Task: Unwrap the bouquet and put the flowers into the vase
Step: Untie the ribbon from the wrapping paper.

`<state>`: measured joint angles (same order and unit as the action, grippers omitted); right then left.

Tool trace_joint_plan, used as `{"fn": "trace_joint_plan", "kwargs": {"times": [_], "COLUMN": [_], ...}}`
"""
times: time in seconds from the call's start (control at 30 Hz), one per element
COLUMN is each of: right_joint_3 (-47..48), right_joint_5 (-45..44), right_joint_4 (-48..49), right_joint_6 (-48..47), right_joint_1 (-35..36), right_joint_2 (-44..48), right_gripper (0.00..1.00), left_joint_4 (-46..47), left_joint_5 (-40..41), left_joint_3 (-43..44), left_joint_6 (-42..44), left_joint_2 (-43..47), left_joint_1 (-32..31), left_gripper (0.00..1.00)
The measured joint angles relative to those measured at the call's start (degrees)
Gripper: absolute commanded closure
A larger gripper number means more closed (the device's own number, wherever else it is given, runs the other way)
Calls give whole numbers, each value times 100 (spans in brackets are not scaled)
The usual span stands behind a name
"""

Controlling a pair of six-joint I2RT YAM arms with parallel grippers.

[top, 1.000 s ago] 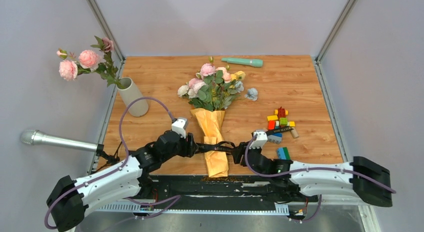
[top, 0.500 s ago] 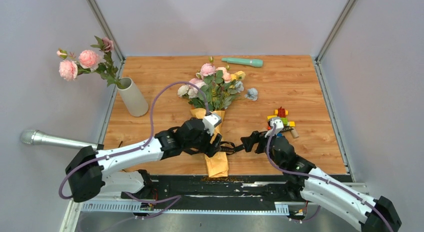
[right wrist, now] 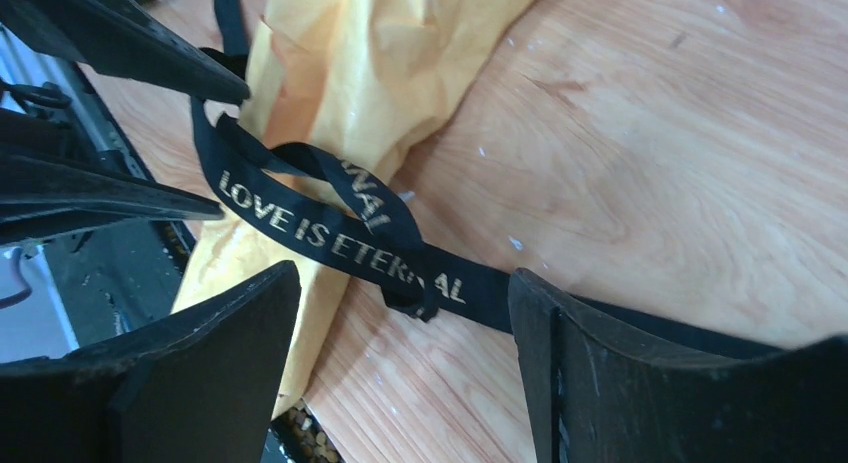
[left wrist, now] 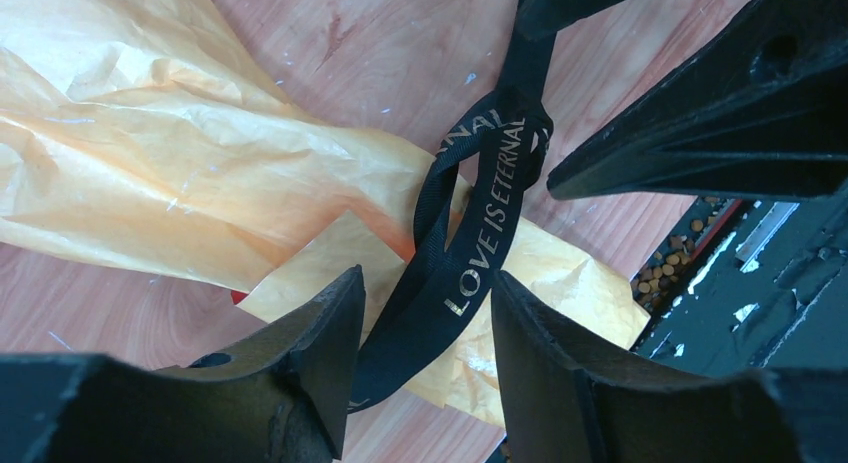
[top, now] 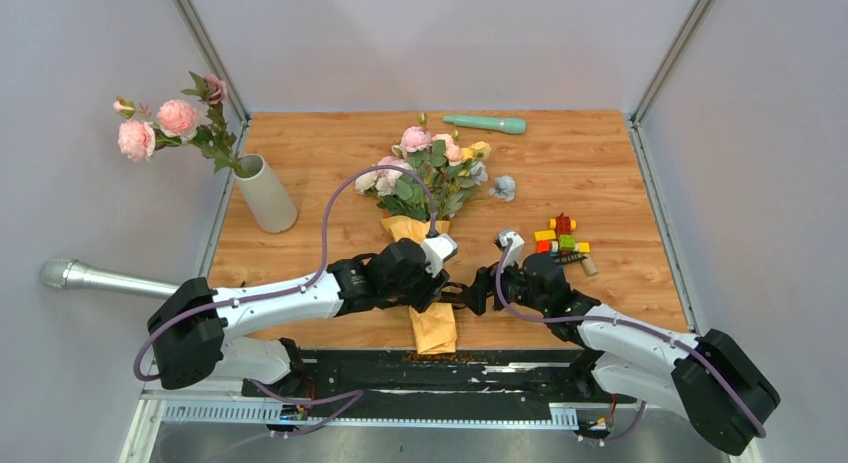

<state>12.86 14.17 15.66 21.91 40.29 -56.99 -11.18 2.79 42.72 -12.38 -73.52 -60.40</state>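
The bouquet lies mid-table, its flowers [top: 425,178] pointing away and its orange-tan paper [top: 433,328] [left wrist: 180,173] [right wrist: 370,53] toward the near edge. A black strap printed "LOVE IS ETERNAL" [left wrist: 480,233] [right wrist: 330,228] is knotted around the paper. My left gripper [top: 441,287] [left wrist: 425,298] is open, with the strap running between its fingers. My right gripper [top: 474,291] [right wrist: 405,293] is open just right of the bouquet, the strap's knot lying between its fingers. The off-white vase [top: 266,194] stands at the left edge, leaning, with pink flowers [top: 160,123] in it.
A teal wand [top: 485,124] lies at the back. A loose pale blue bloom [top: 504,188] sits right of the bouquet. Toy blocks [top: 562,240] are piled at the right. A grey metal tube [top: 110,280] juts off the table's left side.
The left gripper has closed in on the knot from the left side. The left arm reached right over the wrapped stems and the right gripper stayed about where it was.
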Motion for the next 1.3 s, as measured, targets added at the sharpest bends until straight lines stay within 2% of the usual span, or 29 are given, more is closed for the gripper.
{"fn": "trace_joint_plan", "kwargs": {"times": [0.13, 0.33, 0.47, 0.57, 0.73, 0.9, 1.07, 1.17, 1.3], "right_joint_3": [203, 503, 671, 726, 765, 782, 780, 769, 737], "right_joint_5": [243, 498, 702, 831, 922, 914, 756, 614, 247], "right_joint_4": [192, 278, 334, 387, 389, 393, 385, 372, 304], "right_joint_6": [-46, -146, -179, -199, -203, -166, -118, -63, 39], "right_joint_1": [0, 0, 0, 0, 0, 0, 0, 2, 0], "right_joint_2": [-280, -761, -1095, -1279, -1427, -1429, -1412, -1333, -1161], "right_gripper": [25, 35, 44, 55, 81, 94, 100, 100, 100], "left_joint_4": [63, 120, 144, 173, 177, 184, 208, 238, 282], "left_joint_5": [24, 4, 2, 2, 4, -13, -17, -7, 96], "left_joint_3": [-28, -181, -188, -205, -219, -264, -382, -450, -597], "left_joint_6": [-9, -24, -48, -70, -81, -118, -170, -210, -297], "left_joint_2": [2, 7, 7, 7, 13, 111, 308, 442, 673], "left_joint_1": [-22, -37, -37, -39, -61, -70, -70, -70, -70], "left_gripper": [48, 50, 62, 70, 84, 99, 100, 95, 94]}}
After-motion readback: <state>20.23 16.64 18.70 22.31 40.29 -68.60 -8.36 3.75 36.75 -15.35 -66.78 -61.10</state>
